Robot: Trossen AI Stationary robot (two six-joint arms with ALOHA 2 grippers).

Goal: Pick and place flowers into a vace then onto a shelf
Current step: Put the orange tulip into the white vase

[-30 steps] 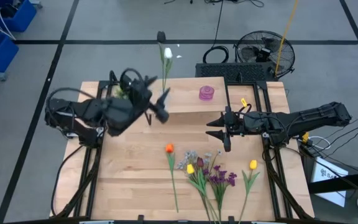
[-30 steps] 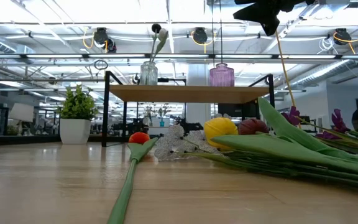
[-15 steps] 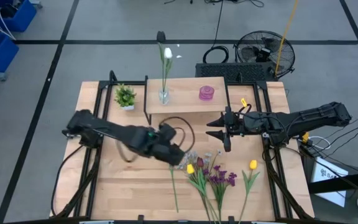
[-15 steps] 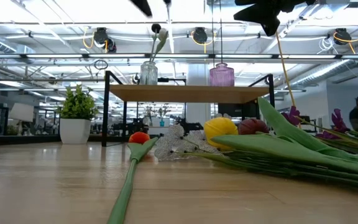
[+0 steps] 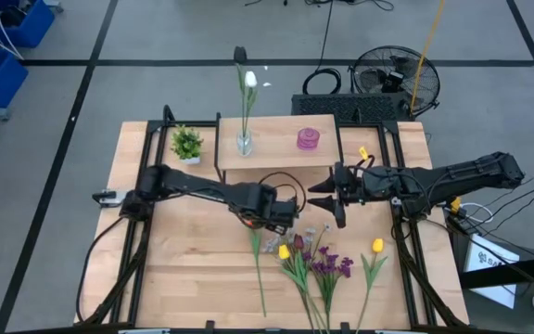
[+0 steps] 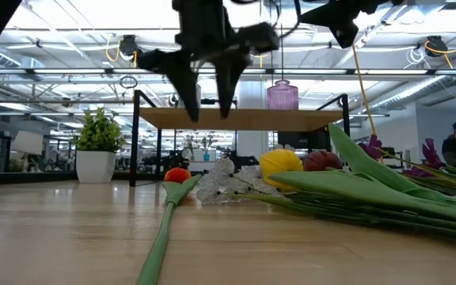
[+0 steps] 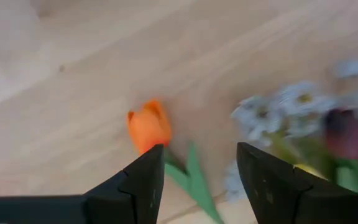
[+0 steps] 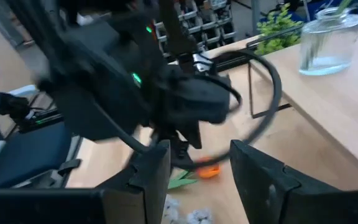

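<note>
Clear glass vase (image 5: 244, 142) on shelf (image 5: 276, 153), upper centre, holds white tulip (image 5: 249, 80); pink vase (image 5: 308, 139) beside it. Left gripper (image 5: 279, 219), fingers apart, empty, has swung from shelf down over orange tulip (image 5: 252, 221). Right gripper (image 5: 327, 196) open, empty, unmoved at centre right

Two dark jointed arms, looping black cables, tapered black fingers (image 7: 143, 180).
</note>
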